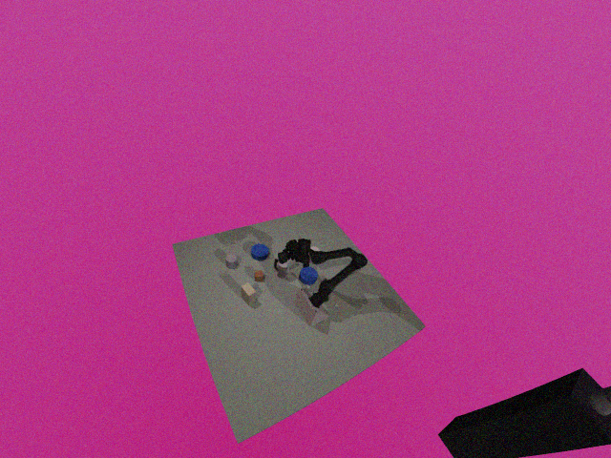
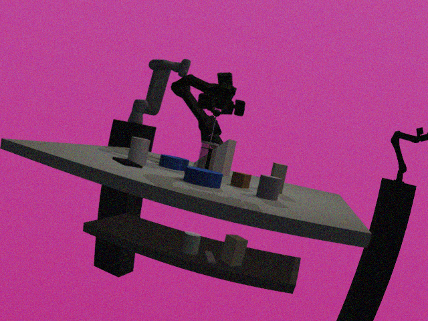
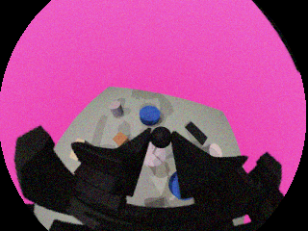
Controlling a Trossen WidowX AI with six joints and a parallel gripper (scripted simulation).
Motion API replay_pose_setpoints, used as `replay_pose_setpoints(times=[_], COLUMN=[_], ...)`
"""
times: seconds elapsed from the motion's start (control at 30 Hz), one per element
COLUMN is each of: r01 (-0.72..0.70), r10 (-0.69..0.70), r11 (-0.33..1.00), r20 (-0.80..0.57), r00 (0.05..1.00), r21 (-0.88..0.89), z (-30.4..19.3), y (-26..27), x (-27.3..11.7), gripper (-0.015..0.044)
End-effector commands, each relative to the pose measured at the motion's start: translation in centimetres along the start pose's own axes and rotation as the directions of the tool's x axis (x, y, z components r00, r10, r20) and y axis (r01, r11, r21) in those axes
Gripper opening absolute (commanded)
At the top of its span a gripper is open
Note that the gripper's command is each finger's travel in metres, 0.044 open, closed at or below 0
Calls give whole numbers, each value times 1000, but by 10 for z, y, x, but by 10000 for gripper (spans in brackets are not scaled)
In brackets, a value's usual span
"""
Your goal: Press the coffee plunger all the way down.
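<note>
Black and round, the plunger knob [image 3: 160,137] is seen in the wrist view clamped between the two dark fingers of the claw [image 3: 160,141], which is clenched on it. From the knob a thin rod [image 2: 212,129] is seen running straight down into the coffee press [image 2: 207,155], a clear, pink-tinted cylinder standing upright on the table [image 2: 311,207] close to the arm's base. The knob is held high above the press, so the plunger is not yet pushed down.

Just beside the press, on its right in the exterior view, a tall pale slab [image 2: 223,157] is set upright, nearly touching the glass. Two flat blue discs are laid nearby: one [image 2: 202,176] in front of the press, the other [image 2: 174,162] a little to the left. Further out, a small orange-brown cube [image 2: 241,179], a grey cylinder [image 2: 269,187] and a beige block [image 2: 279,170] are spread to the right, and a pale cylinder [image 2: 138,150] stands to the left next to a dark flat patch [image 2: 126,161]. None of these is placed over the press, so the line straight down along the rod is unobstructed; the slab crowds one side.

In the top view the grey-green table is shown as a matte square, with the things gathered toward its far corner and much bare surface toward the near edges. A dark lower shelf [image 2: 269,273] under the table carries a few pale blocks.
</note>
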State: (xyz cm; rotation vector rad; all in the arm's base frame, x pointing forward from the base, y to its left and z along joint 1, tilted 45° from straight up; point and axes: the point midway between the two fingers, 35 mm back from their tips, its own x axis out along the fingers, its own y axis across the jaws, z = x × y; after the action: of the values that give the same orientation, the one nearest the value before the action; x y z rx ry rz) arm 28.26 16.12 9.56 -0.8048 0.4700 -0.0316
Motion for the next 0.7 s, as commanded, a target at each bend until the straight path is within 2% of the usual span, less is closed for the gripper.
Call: replay_pose_setpoints(times=[0.0,0.67], r01=[-3,-7], r10=[3,6], r11=[1000,1000], r20=[-5,-10], r00=[1000,1000], r21=[-3,-1], z=[-5,-31], y=[1,6], x=[4,26], gripper=[117,117])
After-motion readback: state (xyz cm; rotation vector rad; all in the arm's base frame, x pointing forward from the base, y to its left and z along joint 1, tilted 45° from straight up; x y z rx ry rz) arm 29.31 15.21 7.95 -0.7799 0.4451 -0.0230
